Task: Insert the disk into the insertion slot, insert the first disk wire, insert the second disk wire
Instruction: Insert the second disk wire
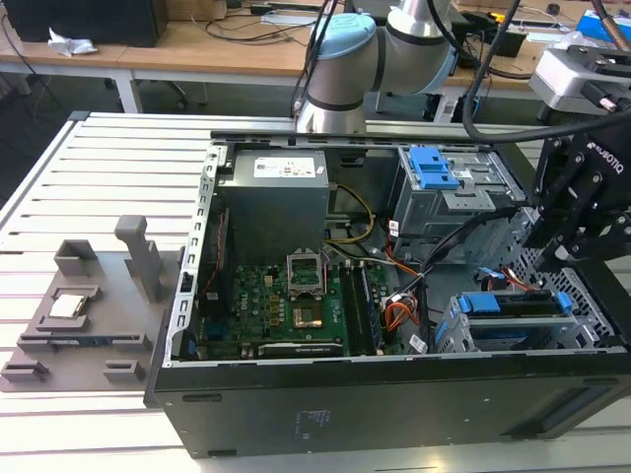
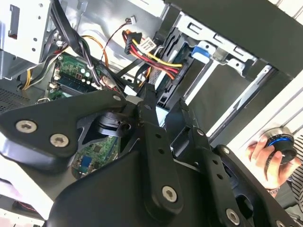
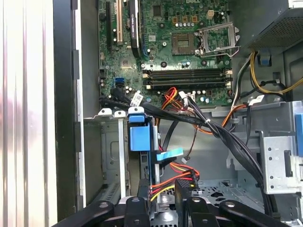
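Disk (image 1: 518, 304) is in the insertion slot (image 1: 463, 340), at the case corner on the exterior view's right. We judge it seated, because its blue carrier edge runs level with the cage rim. In the first wrist view we see the disk (image 3: 139, 137) edge-on as a bright blue plastic tab, smooth and hard. The insertion slot (image 3: 111, 146) shows beside it as thin grey sheet metal, perforated in places.

The gripper (image 1: 560, 246) hangs just above the slot and points down into the gap beside the disk, probably because the disk's connector edge faces that way. It is matte black, built of bolted links. In both wrist views a wire bundle (image 3: 173, 172) of red, yellow and black leads runs right at the tip of the gripper (image 3: 162, 191). The leads are thin, glossy and limp, so they would sag unless pinched near the plug. The jaws are part open, not clamped on the bundle.

In the second wrist view the same wire bundle (image 2: 151, 52) arcs over the gripper (image 2: 165, 101). The green motherboard (image 1: 286, 305) lies well apart from the slot. The taller cage (image 1: 434, 197) with a blue latch stands near the slot and is untouched. A hand (image 2: 260, 151) rests on a round knob (image 2: 277, 142) outside the case.
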### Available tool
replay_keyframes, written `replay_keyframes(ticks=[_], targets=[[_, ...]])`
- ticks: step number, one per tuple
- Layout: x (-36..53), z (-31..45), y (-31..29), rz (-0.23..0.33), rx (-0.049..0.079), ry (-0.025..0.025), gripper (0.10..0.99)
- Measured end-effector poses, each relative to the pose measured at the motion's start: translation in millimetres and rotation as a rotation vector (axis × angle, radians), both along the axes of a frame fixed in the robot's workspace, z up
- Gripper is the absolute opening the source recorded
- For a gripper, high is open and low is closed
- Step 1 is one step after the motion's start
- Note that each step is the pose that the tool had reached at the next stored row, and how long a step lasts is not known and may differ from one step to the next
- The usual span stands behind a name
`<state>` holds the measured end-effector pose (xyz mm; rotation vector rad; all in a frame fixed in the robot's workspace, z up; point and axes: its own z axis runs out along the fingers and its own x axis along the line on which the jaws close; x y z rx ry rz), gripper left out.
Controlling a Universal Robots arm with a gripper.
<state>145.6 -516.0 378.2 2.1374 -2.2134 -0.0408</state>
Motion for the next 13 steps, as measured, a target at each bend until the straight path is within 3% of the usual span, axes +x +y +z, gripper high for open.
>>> replay_keyframes(ticks=[3, 9, 13], targets=[[-7.7, -3.6, 0.0, 0.000, 0.000, 0.0000, 0.361], [-12.2, -10.5, 1.5, 0.000, -0.003, 0.0000, 0.361], [-20.4, -20.5, 3.0, 0.015, -0.004, 0.0000, 0.361]])
